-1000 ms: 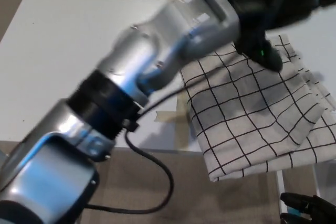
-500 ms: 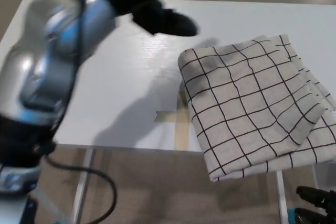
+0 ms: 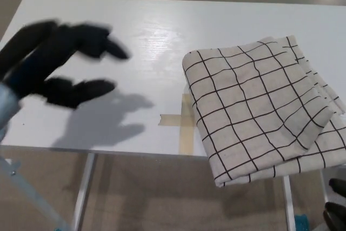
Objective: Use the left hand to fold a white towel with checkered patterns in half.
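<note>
The white towel with black checks lies folded on the right part of the white table, its near edge hanging a little over the table's front. My left hand hovers over the left side of the table, well clear of the towel, blurred, open with fingers spread and holding nothing. A bit of my right hand shows at the bottom right corner, below the table edge; its fingers are mostly out of frame.
A cross of tan tape is stuck on the table just left of the towel. The table's front edge runs along the lower part of the view, with metal legs and floor below.
My left arm has swung away from the towel to the left, from above its top edge to over the table's left side. The towel lies as before.
</note>
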You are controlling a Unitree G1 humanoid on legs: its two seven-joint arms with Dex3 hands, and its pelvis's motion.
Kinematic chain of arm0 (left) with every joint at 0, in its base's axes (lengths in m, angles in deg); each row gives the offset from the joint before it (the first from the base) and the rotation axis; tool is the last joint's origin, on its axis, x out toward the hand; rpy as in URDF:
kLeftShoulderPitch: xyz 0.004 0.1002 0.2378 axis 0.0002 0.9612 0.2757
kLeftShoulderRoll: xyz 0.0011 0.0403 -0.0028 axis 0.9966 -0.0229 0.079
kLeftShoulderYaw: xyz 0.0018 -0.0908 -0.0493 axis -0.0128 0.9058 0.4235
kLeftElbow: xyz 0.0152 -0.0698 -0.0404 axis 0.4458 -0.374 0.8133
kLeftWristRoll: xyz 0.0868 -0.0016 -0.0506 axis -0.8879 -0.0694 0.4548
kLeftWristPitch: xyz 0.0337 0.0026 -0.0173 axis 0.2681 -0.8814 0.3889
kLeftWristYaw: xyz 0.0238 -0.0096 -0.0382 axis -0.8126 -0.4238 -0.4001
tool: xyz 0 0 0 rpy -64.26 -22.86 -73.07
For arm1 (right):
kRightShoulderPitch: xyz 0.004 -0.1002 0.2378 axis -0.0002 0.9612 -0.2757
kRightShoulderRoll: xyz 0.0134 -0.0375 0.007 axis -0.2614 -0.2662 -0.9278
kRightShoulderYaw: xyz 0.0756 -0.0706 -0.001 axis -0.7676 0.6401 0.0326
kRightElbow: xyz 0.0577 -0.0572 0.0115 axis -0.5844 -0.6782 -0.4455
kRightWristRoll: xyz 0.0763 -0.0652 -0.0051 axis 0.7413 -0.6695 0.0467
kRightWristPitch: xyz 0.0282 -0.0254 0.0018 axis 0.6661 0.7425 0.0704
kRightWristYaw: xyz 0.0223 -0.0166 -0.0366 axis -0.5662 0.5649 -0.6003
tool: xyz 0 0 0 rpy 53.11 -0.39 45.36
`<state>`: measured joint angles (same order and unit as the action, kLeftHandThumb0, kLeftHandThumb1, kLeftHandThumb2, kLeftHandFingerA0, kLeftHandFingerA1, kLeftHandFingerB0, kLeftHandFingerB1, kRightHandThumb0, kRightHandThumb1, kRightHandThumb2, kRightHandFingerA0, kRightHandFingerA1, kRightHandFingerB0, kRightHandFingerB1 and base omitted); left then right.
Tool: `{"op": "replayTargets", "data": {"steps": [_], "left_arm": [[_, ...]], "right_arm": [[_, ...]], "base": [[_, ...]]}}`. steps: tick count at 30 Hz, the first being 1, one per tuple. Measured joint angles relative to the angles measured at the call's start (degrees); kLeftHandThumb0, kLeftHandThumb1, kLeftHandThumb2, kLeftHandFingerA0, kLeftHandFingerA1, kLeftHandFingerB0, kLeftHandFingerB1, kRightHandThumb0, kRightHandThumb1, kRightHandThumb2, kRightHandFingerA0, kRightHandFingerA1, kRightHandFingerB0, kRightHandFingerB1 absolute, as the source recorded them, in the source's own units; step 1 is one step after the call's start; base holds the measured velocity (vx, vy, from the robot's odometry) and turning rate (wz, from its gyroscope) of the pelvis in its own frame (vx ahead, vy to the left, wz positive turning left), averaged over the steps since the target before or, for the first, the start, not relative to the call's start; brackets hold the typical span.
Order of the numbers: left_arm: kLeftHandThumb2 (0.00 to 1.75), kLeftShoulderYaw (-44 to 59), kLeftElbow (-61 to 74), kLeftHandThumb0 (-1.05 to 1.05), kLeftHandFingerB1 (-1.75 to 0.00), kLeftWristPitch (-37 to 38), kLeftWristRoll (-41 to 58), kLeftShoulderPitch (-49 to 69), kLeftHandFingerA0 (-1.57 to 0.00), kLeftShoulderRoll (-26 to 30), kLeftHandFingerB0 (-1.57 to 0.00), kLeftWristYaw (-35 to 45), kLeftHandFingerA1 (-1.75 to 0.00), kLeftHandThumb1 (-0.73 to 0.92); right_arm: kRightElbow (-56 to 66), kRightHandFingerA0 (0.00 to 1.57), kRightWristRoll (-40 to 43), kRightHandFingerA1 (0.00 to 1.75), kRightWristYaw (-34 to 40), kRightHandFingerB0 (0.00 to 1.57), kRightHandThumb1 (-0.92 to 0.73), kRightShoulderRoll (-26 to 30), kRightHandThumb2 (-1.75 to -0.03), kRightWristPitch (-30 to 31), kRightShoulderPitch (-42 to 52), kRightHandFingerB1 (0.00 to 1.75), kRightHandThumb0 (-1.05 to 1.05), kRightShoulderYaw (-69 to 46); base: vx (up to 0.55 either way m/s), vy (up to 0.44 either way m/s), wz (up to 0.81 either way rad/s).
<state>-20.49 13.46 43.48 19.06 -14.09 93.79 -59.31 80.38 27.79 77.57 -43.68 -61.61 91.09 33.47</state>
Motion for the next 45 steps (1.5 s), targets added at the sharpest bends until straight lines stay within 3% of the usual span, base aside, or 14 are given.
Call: {"op": "replayTargets", "data": {"steps": [1,7,11,12,17,18,24,29,31,32,33,38,39,45], "left_arm": [[0.98,0.73,-0.05,-0.81,-0.64,-0.42,0.69,1.14,-0.90,0.25,-0.80,0.67,-0.70,0.57],[1.00,5.50,-0.65,-0.92,-0.64,-3.86,6.13,9.19,-0.95,1.98,-0.86,6.57,-0.74,0.62],[0.90,8.79,-1.97,-1.05,-0.61,-6.82,10.34,15.16,-1.02,2.64,-0.87,11.54,-0.71,0.51],[0.84,9.50,-2.50,-0.87,-0.62,-7.67,11.38,16.61,-1.02,3.01,-0.78,12.91,-0.75,0.39],[0.77,10.99,-5.61,-0.70,-0.63,-10.27,14.86,20.35,-0.88,4.30,-0.74,17.78,-0.67,0.41],[0.55,11.10,-7.33,-0.60,-0.55,-11.19,15.98,21.42,-0.98,4.70,-0.78,19.67,-0.63,0.47],[0.55,11.68,-15.76,-0.57,-0.53,-14.01,19.57,23.89,-0.96,6.01,-0.77,26.35,-0.61,0.49],[0.53,13.55,-26.12,-0.59,-0.48,-15.28,22.16,24.45,-0.79,6.23,-0.70,30.67,-0.53,0.39],[0.67,14.47,-29.40,-0.61,-0.49,-15.74,22.99,24.58,-0.66,6.19,-0.58,31.62,-0.55,0.30],[0.52,15.53,-32.16,-0.52,-0.42,-16.28,23.91,24.76,-0.50,6.10,-0.57,32.09,-0.42,0.35],[0.71,17.02,-35.13,-0.46,-0.52,-16.91,24.96,24.93,-0.32,5.64,-0.48,32.07,-0.47,0.30],[0.62,20.12,-46.30,-0.51,-0.39,-14.18,26.72,25.35,-0.29,2.34,-0.33,27.61,-0.41,0.35],[0.80,20.13,-46.83,-0.23,-0.50,-13.84,26.71,25.40,-0.12,2.11,-0.12,27.25,-0.52,0.18],[0.79,19.77,-51.58,-0.24,-0.48,-9.73,26.54,25.56,-0.07,0.16,-0.06,22.14,-0.51,0.18]], "right_arm": [[0.15,0.44,0.01,0.55,0.00,0.52,-0.55,0.08,-0.56,0.01,-0.01,0.52,-0.34,-0.14],[1.07,0.44,0.04,0.55,0.06,0.52,-0.55,0.57,-0.56,0.05,-0.21,0.52,-0.34,-1.24],[1.94,0.44,0.07,0.55,0.12,0.53,-0.55,0.79,-0.56,0.09,-0.20,0.53,-0.34,-2.04],[2.19,0.45,0.08,0.55,0.13,0.53,-0.55,0.81,-0.56,0.11,-0.18,0.53,-0.34,-2.21],[2.87,0.45,0.16,0.54,0.16,0.54,-0.55,0.82,-0.55,0.22,-0.20,0.53,-0.34,-2.93],[2.93,0.45,0.17,0.55,0.18,0.54,-0.55,0.82,-0.55,0.28,-0.20,0.53,-0.34,-3.27],[3.07,0.47,0.22,0.55,0.27,0.55,-0.55,0.80,-0.55,0.62,-0.09,0.55,-0.34,-4.10],[3.10,0.47,0.36,0.54,0.34,0.56,-0.55,0.61,-0.55,1.20,0.70,0.54,-0.33,-4.51],[3.10,0.48,0.38,0.54,0.36,0.56,-0.55,0.50,-0.55,1.49,1.20,0.54,-0.33,-4.61],[3.10,0.48,0.41,0.54,0.38,0.56,-0.55,0.34,-0.55,1.75,1.73,0.53,-0.32,-4.66],[3.08,0.47,0.43,0.54,0.43,0.55,-0.55,0.15,-0.55,2.10,2.54,0.52,-0.31,-4.69],[2.78,0.47,0.30,0.54,0.44,0.54,-0.55,-1.12,-0.56,3.08,7.05,0.52,-0.30,-4.11],[2.78,0.46,0.28,0.51,0.43,0.54,-0.55,-1.20,-0.55,3.13,7.34,0.52,-0.29,-4.03],[2.75,0.46,0.05,0.50,0.41,0.53,-0.55,-1.41,-0.56,3.65,9.61,0.51,-0.31,-3.38]], "base": [[0.00,0.000,0.00],[0.00,0.000,0.00],[0.00,0.000,0.00],[0.00,0.000,0.00],[0.00,0.000,0.00],[0.00,0.000,0.00],[0.00,0.000,0.00],[0.00,0.000,0.00],[0.00,0.000,0.00],[0.00,0.000,0.00],[0.00,0.000,0.00],[0.00,0.000,0.00],[0.00,0.000,0.00],[0.00,0.000,0.00]]}}
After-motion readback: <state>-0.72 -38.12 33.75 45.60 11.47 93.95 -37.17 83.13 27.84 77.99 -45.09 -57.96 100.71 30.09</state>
